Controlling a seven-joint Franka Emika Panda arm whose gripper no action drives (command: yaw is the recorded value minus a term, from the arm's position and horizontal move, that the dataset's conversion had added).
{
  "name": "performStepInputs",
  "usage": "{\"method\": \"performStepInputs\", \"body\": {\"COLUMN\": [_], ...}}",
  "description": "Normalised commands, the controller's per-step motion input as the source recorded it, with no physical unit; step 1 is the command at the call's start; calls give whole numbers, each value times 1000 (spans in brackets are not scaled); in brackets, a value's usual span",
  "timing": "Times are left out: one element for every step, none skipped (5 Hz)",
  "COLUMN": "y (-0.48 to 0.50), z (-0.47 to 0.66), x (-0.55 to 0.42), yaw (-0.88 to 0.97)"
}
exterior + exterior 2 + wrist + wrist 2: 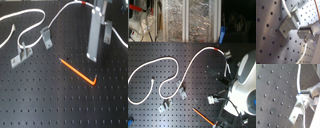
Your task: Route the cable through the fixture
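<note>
Your black perforated breadboard (pixel 45 95) filled both exterior views, its hole grid running under everything. The Panda arm (pixel 244 82), white and bulky, stood at the second exterior view's right, and its gripper (pixel 99 31) hung over the board's far side in the first exterior view, with tall grey fingers (pixel 93 37) pointing down.

You had the white cable (pixel 163 61) pinched between those fingers: the jaws stood nearly closed on it, as both wrist views showed, with the cord leaving the fingertips across the board (pixel 299 81). From the gripper the cable looped away toward the first exterior view's left, past its short red band (pixel 83 3) just beside the gripper's upper part.

The fixture, three small metal brackets (pixel 46 36) and (pixel 20 55), stood with one right beside the gripper and the others toward the first exterior view's left, with the cable running through them. The orange rod (pixel 79 71) with its bent end lay on the board near the gripper, below it in the first exterior view.
</note>
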Motion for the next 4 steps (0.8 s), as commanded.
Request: {"method": "performStepInputs", "body": {"y": [154,133,271,14], "z": [149,172,71,0], "x": [-283,-248,-337,-6], "yaw": [-343,-377,-34,0]}}
